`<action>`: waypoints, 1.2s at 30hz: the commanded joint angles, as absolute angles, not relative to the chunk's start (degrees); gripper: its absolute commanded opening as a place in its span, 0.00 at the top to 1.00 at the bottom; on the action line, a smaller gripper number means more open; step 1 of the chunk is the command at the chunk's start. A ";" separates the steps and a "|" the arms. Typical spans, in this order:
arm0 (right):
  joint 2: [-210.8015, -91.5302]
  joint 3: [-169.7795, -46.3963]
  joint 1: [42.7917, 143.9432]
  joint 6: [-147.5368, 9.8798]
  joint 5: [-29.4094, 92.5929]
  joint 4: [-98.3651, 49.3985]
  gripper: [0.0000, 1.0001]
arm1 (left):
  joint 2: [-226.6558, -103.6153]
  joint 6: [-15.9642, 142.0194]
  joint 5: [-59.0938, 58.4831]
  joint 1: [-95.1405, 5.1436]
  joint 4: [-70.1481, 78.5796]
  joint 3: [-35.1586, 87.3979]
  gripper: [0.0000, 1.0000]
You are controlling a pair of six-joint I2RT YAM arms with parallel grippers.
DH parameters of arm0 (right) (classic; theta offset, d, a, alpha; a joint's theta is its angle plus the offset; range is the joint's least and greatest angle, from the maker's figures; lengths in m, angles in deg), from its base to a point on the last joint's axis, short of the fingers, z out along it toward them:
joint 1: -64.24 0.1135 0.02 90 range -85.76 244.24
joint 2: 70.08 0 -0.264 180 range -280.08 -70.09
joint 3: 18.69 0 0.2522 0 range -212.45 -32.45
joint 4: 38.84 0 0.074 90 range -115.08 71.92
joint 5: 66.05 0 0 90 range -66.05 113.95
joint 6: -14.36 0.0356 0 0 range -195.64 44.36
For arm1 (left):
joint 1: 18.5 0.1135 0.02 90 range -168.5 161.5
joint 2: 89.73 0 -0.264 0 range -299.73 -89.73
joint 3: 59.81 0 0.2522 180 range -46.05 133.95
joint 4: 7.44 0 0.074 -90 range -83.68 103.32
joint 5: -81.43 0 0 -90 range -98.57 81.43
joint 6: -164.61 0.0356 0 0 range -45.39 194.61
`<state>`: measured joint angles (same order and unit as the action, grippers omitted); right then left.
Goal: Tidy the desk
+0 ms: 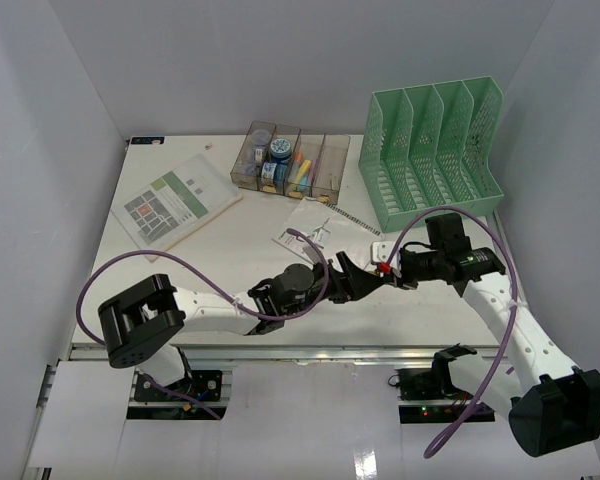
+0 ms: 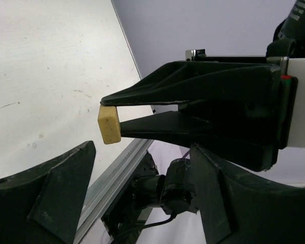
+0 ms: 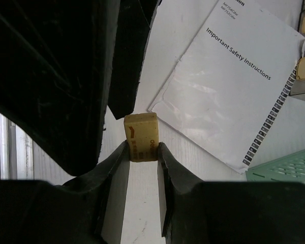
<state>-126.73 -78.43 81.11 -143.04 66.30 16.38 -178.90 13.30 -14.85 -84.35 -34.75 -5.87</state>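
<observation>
The white desk [image 1: 250,250] carries all the items. My right gripper [image 1: 378,272] is shut on a small yellow eraser [image 3: 141,135], which it holds by its lower half above the desk [image 3: 142,203]. In the left wrist view the eraser [image 2: 109,124] sticks out of the right gripper's fingers [image 2: 193,86], just above the gap of my left gripper [image 2: 142,152]. My left gripper [image 1: 356,280] is open and empty, nose to nose with the right one. One of its fingers [image 3: 51,76] fills the upper left of the right wrist view. The eraser is hidden in the top view.
A green mesh file rack [image 1: 435,150] stands back right, with a row of clear bins [image 1: 290,160] holding small items to its left. A printed booklet [image 1: 175,205] lies back left. A white safety leaflet [image 1: 315,235] [image 3: 229,96] lies mid-desk. The silver rail [image 1: 280,350] runs along the near edge.
</observation>
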 commanded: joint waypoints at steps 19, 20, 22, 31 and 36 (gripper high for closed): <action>-123.65 -78.32 84.43 -136.81 66.70 13.94 0.83 | -176.39 17.10 -19.14 -83.19 -26.12 -1.71 0.38; -123.74 -78.15 84.45 -136.86 66.31 13.90 0.83 | -175.81 17.58 -19.07 -83.19 -25.80 -1.80 0.38; -124.13 -78.09 84.44 -136.75 65.46 13.75 0.84 | -173.81 18.37 -18.75 -83.19 -25.18 -2.35 0.39; -125.41 -78.90 84.45 -135.84 67.12 13.45 0.85 | -165.98 19.32 -23.05 -83.10 -22.38 -7.15 0.36; -125.13 -79.50 84.46 -136.75 68.96 15.14 0.85 | -168.66 20.34 -21.90 -83.01 -21.96 -4.32 0.36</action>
<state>-125.44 -78.41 84.12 -136.89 65.80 13.90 -167.23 18.85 -21.39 -83.34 -23.57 -6.19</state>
